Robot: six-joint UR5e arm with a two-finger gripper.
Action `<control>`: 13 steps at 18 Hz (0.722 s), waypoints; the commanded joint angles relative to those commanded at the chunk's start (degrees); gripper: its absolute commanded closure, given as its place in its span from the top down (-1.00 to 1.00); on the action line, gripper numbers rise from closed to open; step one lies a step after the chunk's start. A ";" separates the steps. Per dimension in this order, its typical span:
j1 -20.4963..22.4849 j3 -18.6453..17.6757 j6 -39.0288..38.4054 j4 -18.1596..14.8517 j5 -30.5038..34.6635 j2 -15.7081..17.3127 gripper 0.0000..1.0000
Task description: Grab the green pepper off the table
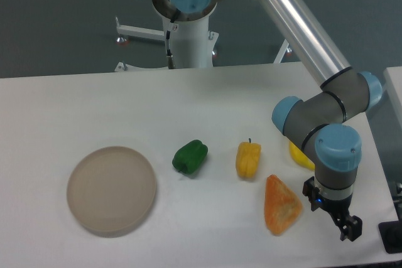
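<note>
The green pepper [190, 157] is small, glossy and dark green. It lies on the white table [94, 105] left of centre, between the beige plate and the yellow pepper. My gripper [350, 228] hangs low over the table's front right corner, far to the right of the green pepper and just right of the orange wedge. Its dark fingers [344, 225] are wide apart and hold nothing.
A round beige plate [112, 189] lies at the front left. A yellow pepper [248, 159] stands right of the green one. An orange wedge [281, 205] lies next to the gripper. A yellow item [299, 157] is partly hidden behind the arm's wrist [337, 155].
</note>
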 joint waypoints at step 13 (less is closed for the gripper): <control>-0.09 -8.25 -8.59 -1.14 -2.19 8.33 1.00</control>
